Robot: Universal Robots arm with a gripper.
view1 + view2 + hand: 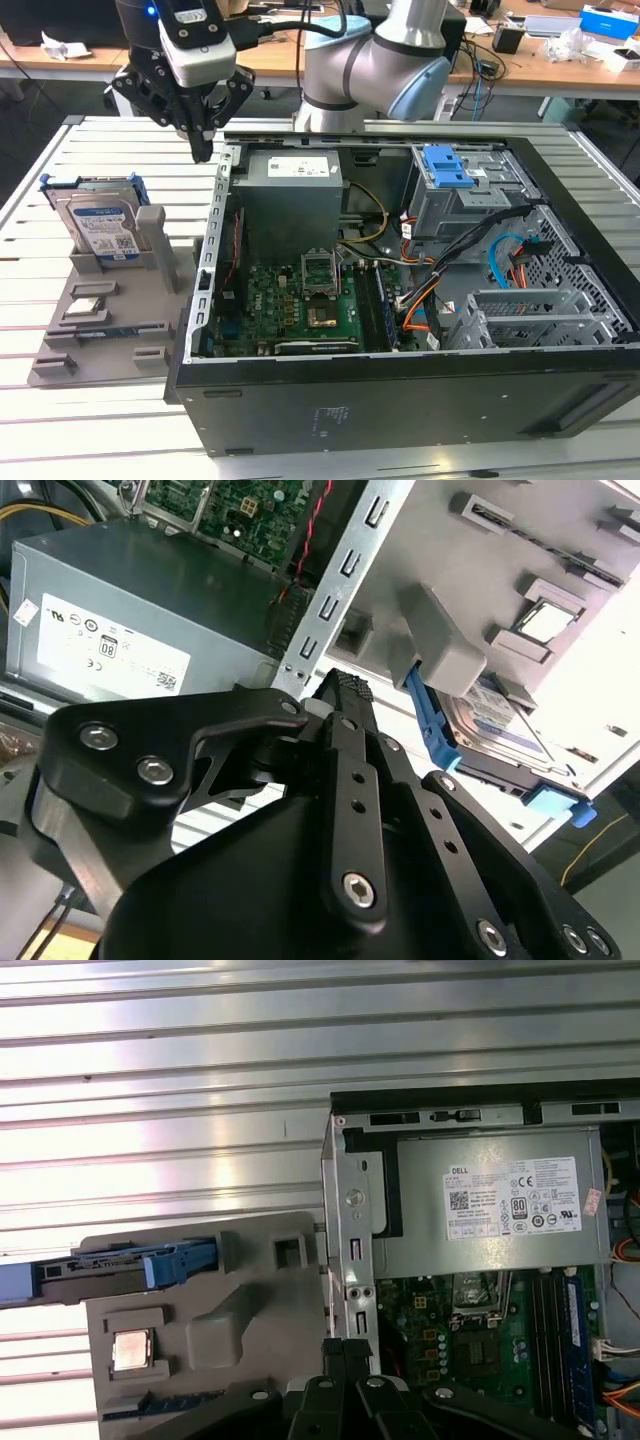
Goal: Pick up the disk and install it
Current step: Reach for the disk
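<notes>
The disk (100, 228), a silver hard drive with a white-and-blue label in a blue carrier, stands on edge in a slot of the grey fixture (120, 330) at the exterior view's left. My gripper (203, 152) hangs shut and empty above the table, between the disk and the back corner of the open computer case (213, 240). In the second wrist view the disk (495, 725) lies beyond the closed gripper (345, 686). The first wrist view has the disk (130, 1263) edge-on, off to the side of the gripper (346, 1347).
A small square silver chip (88, 307) rests in the fixture. Inside the case are a grey power supply (290, 200), a green motherboard (300, 300), a blue-latched drive bay (452, 168), cables and a metal drive cage (530, 315). The slatted metal table (110, 150) surrounds them.
</notes>
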